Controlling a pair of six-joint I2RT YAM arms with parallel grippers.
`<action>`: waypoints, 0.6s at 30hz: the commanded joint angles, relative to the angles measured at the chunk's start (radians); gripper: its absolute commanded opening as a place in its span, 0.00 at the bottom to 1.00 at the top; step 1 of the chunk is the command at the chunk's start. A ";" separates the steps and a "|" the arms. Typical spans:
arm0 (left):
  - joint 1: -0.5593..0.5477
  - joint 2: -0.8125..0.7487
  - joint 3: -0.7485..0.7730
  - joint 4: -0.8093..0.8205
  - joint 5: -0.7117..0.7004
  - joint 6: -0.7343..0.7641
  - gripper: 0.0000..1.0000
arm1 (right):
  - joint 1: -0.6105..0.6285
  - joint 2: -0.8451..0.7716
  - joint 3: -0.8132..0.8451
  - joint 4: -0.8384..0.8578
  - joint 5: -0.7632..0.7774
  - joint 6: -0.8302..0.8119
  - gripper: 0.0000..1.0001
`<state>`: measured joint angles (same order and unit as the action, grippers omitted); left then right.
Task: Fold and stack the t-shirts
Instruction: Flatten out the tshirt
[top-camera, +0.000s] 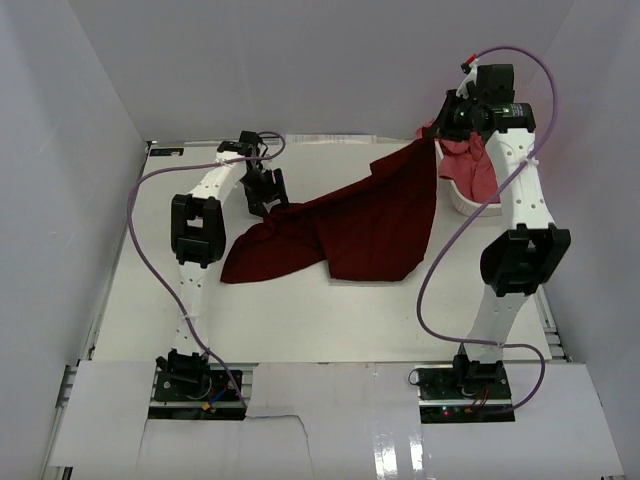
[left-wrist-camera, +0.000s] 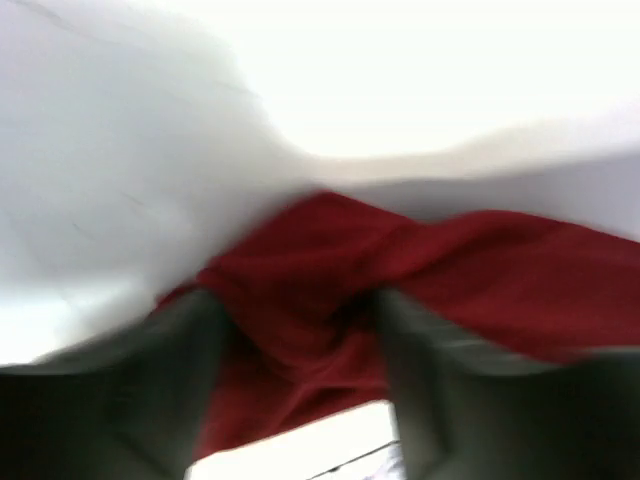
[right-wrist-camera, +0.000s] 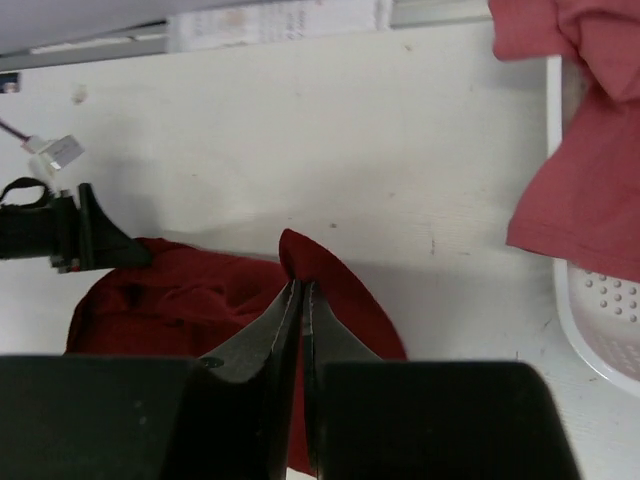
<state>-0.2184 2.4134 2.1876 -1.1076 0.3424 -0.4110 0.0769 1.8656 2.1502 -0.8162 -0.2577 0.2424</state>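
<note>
The right pincer (right-wrist-camera: 299, 290) clamps a corner of the maroon shirt (top-camera: 370, 225). The blurred left pincer (left-wrist-camera: 295, 320) seems parted over it. The pink shirt (right-wrist-camera: 590, 180) is cut off.

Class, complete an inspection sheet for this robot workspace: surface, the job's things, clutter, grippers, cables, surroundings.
Surface: white table, faint specks.
Job's things: maroon t-shirt unfolded mid-table, one corner lifted; pink t-shirt draped in the basket, unfolded.
Clutter: white basket at the far right; nothing else seen.
Grippers: left gripper open at the maroon shirt's left end; right gripper shut on its raised corner.
Cables: purple cables loop beside both arms.
Surroundings: plain white walls on three sides.
</note>
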 joint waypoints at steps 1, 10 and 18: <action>0.060 -0.027 0.081 -0.014 0.012 -0.011 0.82 | -0.020 0.053 0.096 0.012 -0.032 0.032 0.08; -0.015 -0.379 -0.186 0.157 -0.209 0.075 0.93 | -0.020 0.079 -0.021 0.118 -0.020 0.046 0.08; -0.214 -0.612 -0.559 0.328 -0.472 0.227 0.94 | -0.022 0.076 -0.104 0.153 -0.041 0.041 0.08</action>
<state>-0.3946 1.8553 1.7477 -0.8562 0.0135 -0.2787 0.0593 1.9831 2.0697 -0.7116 -0.2764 0.2817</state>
